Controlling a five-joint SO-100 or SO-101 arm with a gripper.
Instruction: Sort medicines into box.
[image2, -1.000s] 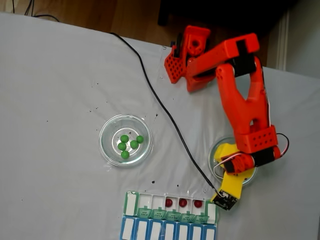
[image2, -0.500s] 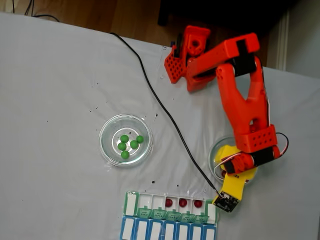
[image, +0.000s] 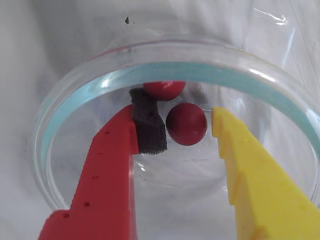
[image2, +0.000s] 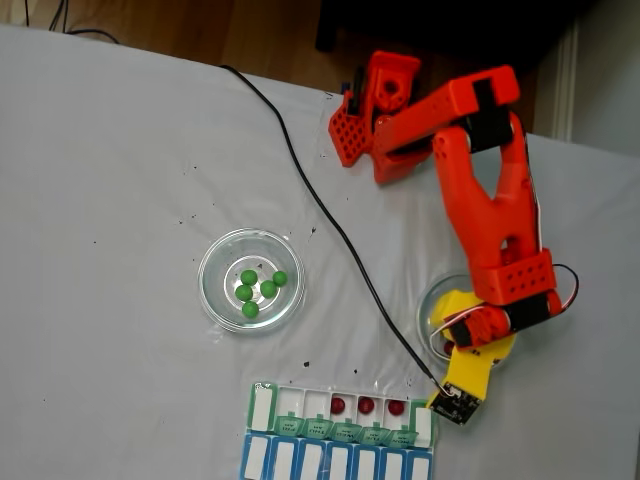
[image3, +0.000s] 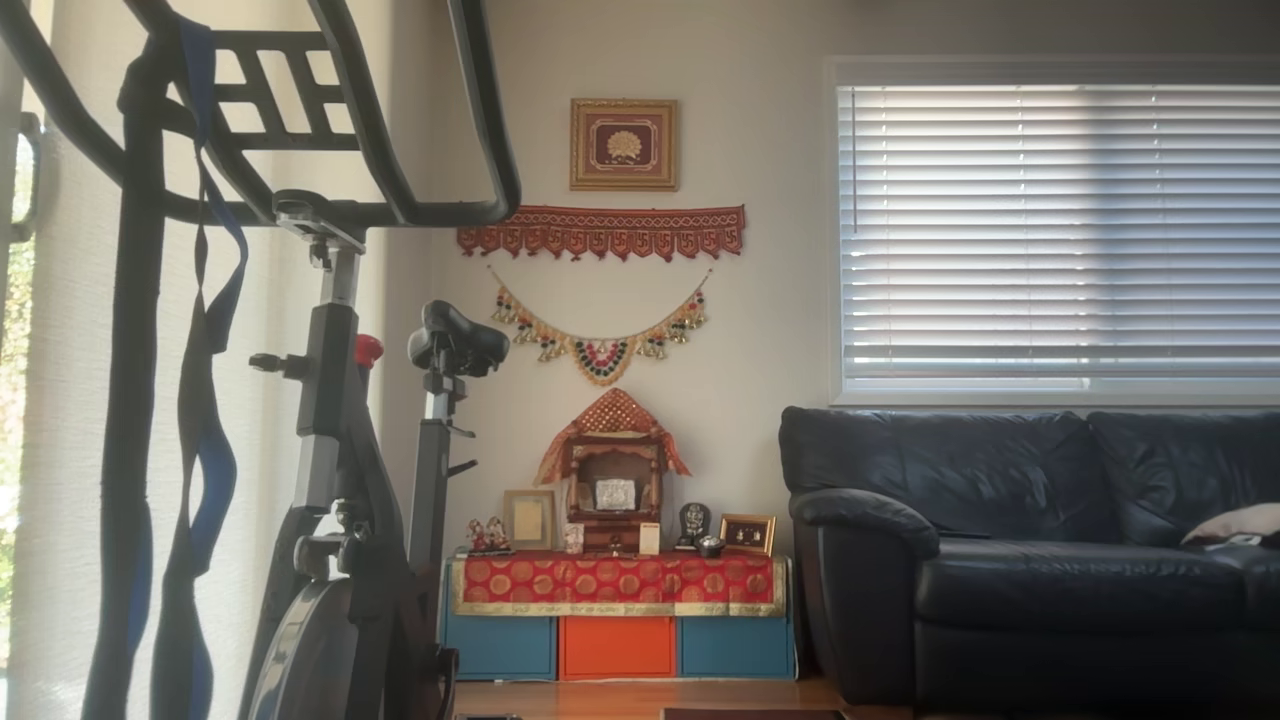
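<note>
Red ball (image: 186, 124) between spread claw (image: 182, 132) tips, second red ball (image: 165, 89) half hidden behind.

Gripper (image: 189, 132) inside dish (image: 65, 100), jaws apart: ball (image: 186, 124) fills the gap, second ball (image: 165, 89) at 12 o'clock, rim all round; bare floor toward 6 o'clock.

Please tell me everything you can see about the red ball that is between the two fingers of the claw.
The red ball is small, round, dark red and glossy, with a soft highlight on top. In the wrist view it lies on the floor of a clear glass dish, between the fingers of the open claw. The black foam pad on the red finger is close on its left, the yellow finger slightly apart on its right. A second red ball lies just behind it.
</note>
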